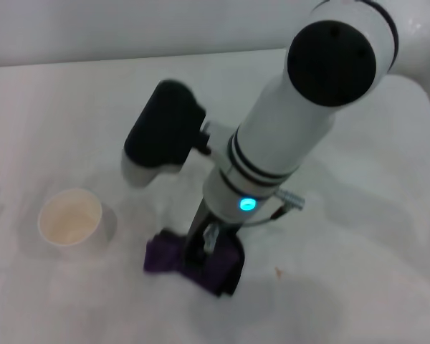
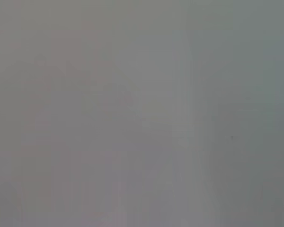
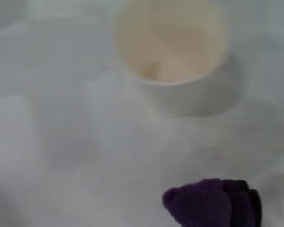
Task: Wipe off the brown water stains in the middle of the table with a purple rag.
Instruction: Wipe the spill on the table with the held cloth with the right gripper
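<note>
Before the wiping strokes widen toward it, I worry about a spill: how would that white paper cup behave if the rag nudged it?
The paper cup looks thin-walled and light, so it would probably slide or tip easily. It stands upright and open-topped on the table, beside the purple rag under the right gripper. Its pale inside looks nearly empty, so little weight steadies it.

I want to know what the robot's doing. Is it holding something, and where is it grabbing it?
The right gripper presses down on the purple rag, its fingers gripping the bunched-up middle of it on the table.
</note>
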Robot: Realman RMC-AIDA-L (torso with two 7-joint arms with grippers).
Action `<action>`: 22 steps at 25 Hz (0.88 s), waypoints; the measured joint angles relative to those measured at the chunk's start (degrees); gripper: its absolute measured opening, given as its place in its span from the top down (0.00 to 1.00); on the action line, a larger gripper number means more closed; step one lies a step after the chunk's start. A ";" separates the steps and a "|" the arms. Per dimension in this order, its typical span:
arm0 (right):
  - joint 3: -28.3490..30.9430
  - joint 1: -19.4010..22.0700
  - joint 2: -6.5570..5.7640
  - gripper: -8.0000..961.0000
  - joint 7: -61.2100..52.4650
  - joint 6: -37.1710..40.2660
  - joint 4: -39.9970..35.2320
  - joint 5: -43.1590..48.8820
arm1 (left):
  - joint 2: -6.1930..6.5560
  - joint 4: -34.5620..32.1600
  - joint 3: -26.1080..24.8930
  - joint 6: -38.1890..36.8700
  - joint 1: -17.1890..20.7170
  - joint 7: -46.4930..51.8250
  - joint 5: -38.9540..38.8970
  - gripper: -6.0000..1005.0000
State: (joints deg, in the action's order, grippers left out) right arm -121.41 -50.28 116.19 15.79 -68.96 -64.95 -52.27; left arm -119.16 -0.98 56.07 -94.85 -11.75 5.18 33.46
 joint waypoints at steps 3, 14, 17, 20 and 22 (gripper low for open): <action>-1.26 0.03 0.00 0.86 3.16 -0.01 0.63 -4.96 | -0.02 0.08 0.00 -0.07 -0.01 0.00 0.20 0.11; 6.83 4.13 -0.19 0.85 0.60 1.84 0.52 6.58 | -0.10 0.36 0.00 -0.36 0.44 0.00 0.38 0.11; 9.42 5.10 -0.37 0.84 -1.27 1.34 0.13 11.20 | -0.11 0.38 0.00 -0.40 0.54 0.00 0.36 0.11; 11.16 6.21 -0.41 0.84 -4.60 -0.48 -1.44 18.64 | -0.11 0.38 0.00 -0.42 0.61 0.00 0.26 0.11; 13.66 7.45 -0.46 0.84 -5.49 -2.37 -3.21 22.32 | -0.11 0.38 -0.01 -0.42 0.59 0.00 0.13 0.11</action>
State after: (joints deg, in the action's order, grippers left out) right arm -107.75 -42.84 115.73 10.29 -71.32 -68.15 -29.96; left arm -119.27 -0.60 56.07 -95.28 -11.16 5.18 33.59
